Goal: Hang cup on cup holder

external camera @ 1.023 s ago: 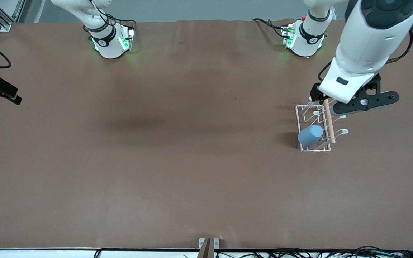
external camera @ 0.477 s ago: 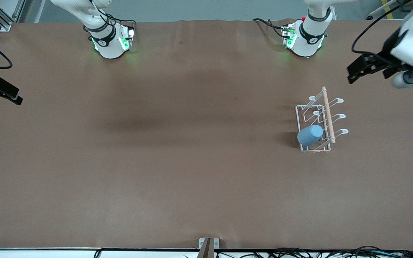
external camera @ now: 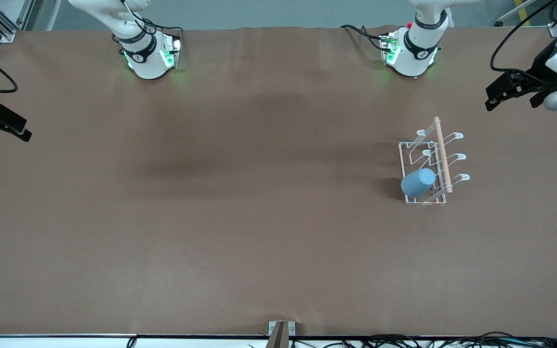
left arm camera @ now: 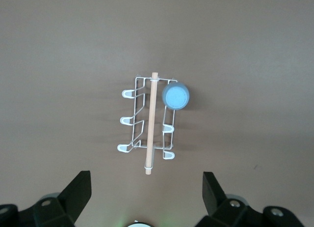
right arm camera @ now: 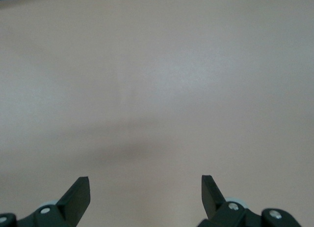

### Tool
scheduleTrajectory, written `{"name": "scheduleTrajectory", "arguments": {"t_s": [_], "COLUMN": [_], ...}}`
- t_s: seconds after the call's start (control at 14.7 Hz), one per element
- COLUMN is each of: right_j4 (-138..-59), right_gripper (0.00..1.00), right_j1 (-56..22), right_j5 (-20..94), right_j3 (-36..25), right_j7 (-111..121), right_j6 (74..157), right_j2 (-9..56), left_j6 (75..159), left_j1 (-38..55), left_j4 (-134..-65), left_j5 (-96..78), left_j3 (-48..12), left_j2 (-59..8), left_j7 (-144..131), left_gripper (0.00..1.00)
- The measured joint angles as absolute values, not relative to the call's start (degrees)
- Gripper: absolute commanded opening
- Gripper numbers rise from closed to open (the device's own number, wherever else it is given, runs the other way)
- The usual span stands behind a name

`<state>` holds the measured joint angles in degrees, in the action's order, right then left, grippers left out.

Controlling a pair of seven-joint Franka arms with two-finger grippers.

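Observation:
The light blue cup [external camera: 418,182] hangs upturned and tilted on a prong of the white wire cup holder [external camera: 442,154], at the rack's end nearer the front camera. In the left wrist view the cup [left arm camera: 175,96] and the rack's wooden rod [left arm camera: 150,124] show from above. My left gripper [external camera: 509,102] is open and empty, up in the air over the table edge at the left arm's end, apart from the rack; it also shows in its wrist view [left arm camera: 146,187]. My right gripper [external camera: 17,130] waits open and empty at the right arm's end, over bare table [right arm camera: 145,180].
The brown table [external camera: 240,217] holds only the rack, which stands toward the left arm's end. The two arm bases [external camera: 148,53] [external camera: 411,48] stand along the table edge farthest from the front camera. Cables lie along the near edge.
My left gripper has swung from high over the rack out toward the left arm's end of the table. The cup stays on its prong. The right arm has not moved.

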<state>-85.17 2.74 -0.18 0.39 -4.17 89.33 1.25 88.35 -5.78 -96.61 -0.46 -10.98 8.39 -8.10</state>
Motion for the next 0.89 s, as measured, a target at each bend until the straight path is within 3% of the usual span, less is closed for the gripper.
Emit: {"name": "scheduleTrajectory", "arguments": {"t_s": [0.27, 0.89], "right_j4": [-85.18, -85.18], "right_gripper": [1.0, 1.0], "right_j1": [2.74, 2.74], "right_j5": [-0.19, -0.19], "right_j3": [0.39, 0.32], "right_j7": [-4.17, -4.17], "right_j6": [89.26, 89.24], "right_j2": [1.25, 1.27], "left_j6": [89.35, 88.65], "left_j1": [-5.78, -5.79], "left_j4": [-98.3, -94.48], "left_j5": [-0.47, -0.47], "left_j3": [-10.91, -10.56], "left_j2": [9.37, 6.38], "left_j7": [-5.57, -1.76], "left_gripper": [1.0, 1.0]}}
